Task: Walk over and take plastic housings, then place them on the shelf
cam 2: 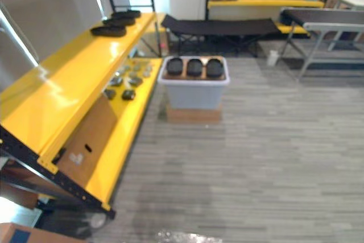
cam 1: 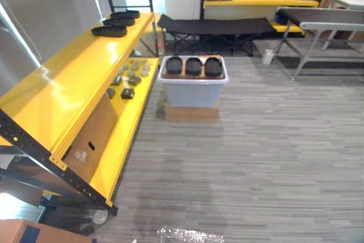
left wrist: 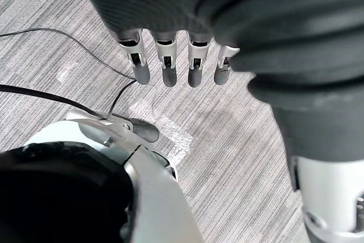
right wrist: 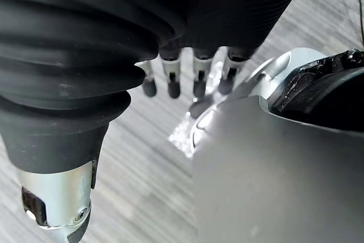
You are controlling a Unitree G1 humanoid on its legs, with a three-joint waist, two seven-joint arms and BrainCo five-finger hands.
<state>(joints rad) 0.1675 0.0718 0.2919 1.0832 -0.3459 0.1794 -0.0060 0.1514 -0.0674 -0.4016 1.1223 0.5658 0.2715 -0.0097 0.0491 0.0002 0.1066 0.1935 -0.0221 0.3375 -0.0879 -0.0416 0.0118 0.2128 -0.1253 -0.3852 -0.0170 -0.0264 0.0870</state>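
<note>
Three black plastic housings [cam 1: 193, 65] sit side by side on a brown board across the top of a grey bin [cam 1: 192, 92], which stands on a flat cardboard box [cam 1: 191, 112]. They look like shallow moulded shells: probably light and stiff, with smooth sides that could slip. A hold across the raised rim, fingers on one edge and thumb on the other, seems safest.

Three similar dark trays [cam 1: 116, 22] lie at the far end of the yellow shelf [cam 1: 68, 83], just left of the bin. Its lower level carries small grey parts [cam 1: 129, 81] and a leaning cardboard sheet [cam 1: 91, 138].

The striped grey carpet floor [cam 1: 256, 157] lies open up to the bin. Beyond stand a black folding cot [cam 1: 216, 25] and a grey conveyor [cam 1: 324, 18].

The left hand [left wrist: 176, 61] and the right hand [right wrist: 187, 78] hang over the floor, fingers straight and released, holding nothing.
</note>
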